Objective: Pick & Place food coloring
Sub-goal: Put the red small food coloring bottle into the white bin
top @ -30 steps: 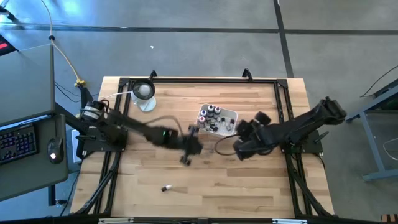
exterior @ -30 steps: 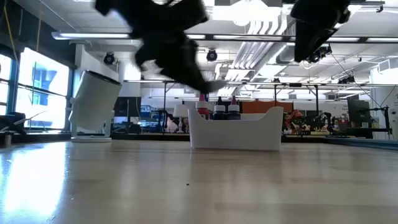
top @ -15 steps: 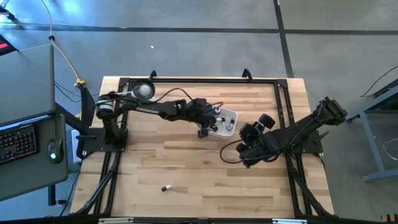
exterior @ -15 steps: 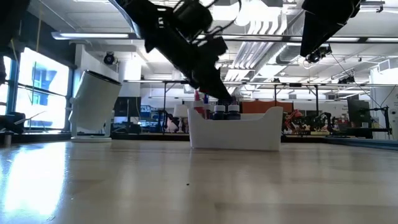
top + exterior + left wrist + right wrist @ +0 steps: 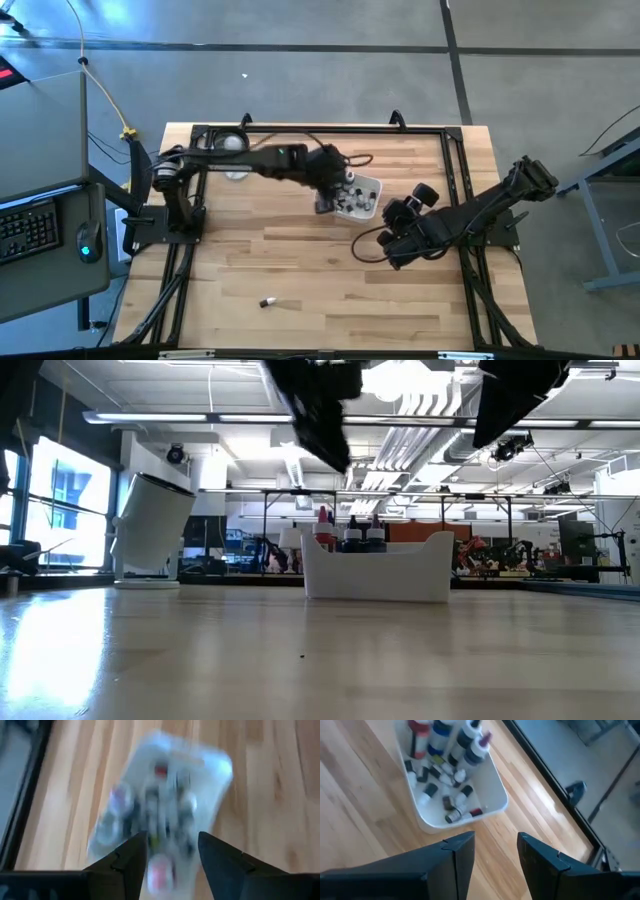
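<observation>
The white tray (image 5: 368, 188) stands right of the table's middle and holds several food coloring bottles (image 5: 451, 750); some stand upright, others lie on its floor (image 5: 451, 804). One more small bottle (image 5: 267, 301) lies alone on the wood near the front edge. My left gripper (image 5: 172, 852) hovers open above the tray's left part (image 5: 325, 206), with nothing between its fingers. My right gripper (image 5: 495, 851) hangs open to the right of the tray and nearer the table's front edge (image 5: 392, 250), also with nothing in it.
A white, tilted lamp-like device with a round base (image 5: 232, 145) stands at the far left, partly under the left arm. A black frame (image 5: 320, 129) runs along the table's edges. Bare wood lies between the tray and the lone bottle.
My left gripper has swung from the table's middle toward the far edge until it came over the tray, then risen above it. The right arm has kept still.
</observation>
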### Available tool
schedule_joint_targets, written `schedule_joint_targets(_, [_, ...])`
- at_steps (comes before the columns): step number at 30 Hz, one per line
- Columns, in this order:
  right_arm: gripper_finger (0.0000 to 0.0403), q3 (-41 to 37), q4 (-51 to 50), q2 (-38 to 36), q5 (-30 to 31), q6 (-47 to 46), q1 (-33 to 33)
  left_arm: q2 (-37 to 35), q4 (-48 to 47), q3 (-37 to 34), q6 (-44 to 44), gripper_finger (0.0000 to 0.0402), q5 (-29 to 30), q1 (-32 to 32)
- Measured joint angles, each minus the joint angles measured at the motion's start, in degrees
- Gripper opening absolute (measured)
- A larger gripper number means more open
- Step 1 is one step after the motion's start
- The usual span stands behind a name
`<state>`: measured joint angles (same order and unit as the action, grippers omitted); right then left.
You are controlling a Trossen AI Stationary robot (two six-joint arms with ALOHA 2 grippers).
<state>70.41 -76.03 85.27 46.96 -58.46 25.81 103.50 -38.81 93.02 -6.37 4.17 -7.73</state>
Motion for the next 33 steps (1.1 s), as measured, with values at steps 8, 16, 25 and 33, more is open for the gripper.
schedule_joint_targets(8, [0.0142,-0.02,22.33,0.2,1.22,21.04,-2.2,-3.07,-38.76,20.81,12.98,0.0175,2.61,1.39])
schedule_joint_targets(16, [0.0142,-8.69,70.19,2.46,-24.16,53.67,-4.12,-18.56,-44.19,6.57,31.13,0.0175,19.7,17.98])
schedule_joint_targets(25, [0.0142,-6.94,103.69,19.03,-44.09,67.18,-5.59,-40.74,-17.1,-35.46,52.82,0.0175,31.58,43.25])
schedule_joint_targets(33, [0.0142,16.81,97.0,39.75,-49.05,64.63,-6.33,-51.14,-2.41,-52.1,54.75,0.0175,33.97,46.34])
